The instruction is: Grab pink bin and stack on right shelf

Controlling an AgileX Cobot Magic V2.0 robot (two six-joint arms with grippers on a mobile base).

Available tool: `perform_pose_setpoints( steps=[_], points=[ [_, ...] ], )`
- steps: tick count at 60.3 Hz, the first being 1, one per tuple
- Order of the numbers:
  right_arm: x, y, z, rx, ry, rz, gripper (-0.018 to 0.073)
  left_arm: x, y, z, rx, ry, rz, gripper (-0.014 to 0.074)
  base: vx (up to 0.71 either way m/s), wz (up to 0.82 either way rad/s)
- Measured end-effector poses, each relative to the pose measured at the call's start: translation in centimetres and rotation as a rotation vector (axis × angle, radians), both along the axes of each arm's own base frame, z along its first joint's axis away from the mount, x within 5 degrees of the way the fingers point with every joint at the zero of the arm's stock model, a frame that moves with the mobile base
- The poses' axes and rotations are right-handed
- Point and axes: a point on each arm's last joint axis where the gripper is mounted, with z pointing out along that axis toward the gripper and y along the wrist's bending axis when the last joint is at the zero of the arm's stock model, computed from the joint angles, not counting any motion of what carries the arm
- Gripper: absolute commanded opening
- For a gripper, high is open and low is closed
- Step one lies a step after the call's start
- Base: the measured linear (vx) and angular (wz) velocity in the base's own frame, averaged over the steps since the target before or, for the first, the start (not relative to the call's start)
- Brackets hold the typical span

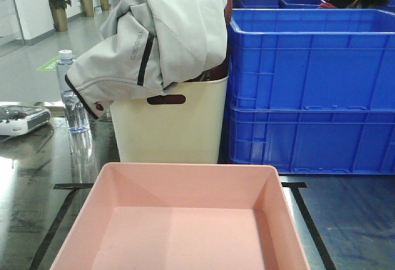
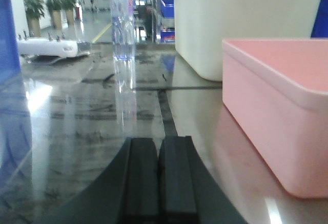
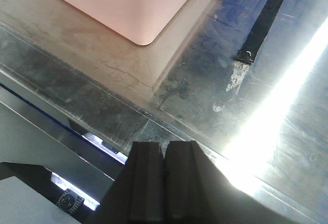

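Note:
The pink bin [image 1: 185,220] stands empty on the dark glossy shelf [image 1: 352,220], inside the black tape outline [image 1: 308,214], at the front centre. In the left wrist view the bin [image 2: 277,101] is to the right of my left gripper [image 2: 159,144], which is shut and empty well above the shelf surface. In the right wrist view a corner of the bin [image 3: 128,3] shows at the top, apart from my right gripper [image 3: 164,149], which is shut and empty near the shelf's front edge. Neither gripper shows in the front view.
A cream bin [image 1: 173,125] with a grey jacket [image 1: 154,29] stands behind the pink bin. Stacked blue crates [image 1: 308,91] are at the back right. A water bottle [image 1: 73,97] and a white controller [image 1: 21,120] are at the left.

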Motion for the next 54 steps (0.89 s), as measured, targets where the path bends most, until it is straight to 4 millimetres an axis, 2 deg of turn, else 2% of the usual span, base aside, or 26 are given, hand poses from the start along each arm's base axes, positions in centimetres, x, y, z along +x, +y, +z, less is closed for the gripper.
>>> perform_pose_setpoints(
  steps=[24,54],
  points=[
    [0.00,0.00,0.00,0.000,0.000,0.000,-0.0009,-0.01,0.43,0.34,-0.003,-0.037,0.075,0.0001,0.00,0.00],
    [0.00,0.00,-0.01,0.000,0.001,0.000,-0.0009,-0.01,0.45,0.34,-0.004,-0.037,0.078,0.0003,0.00,0.00]
  ],
)
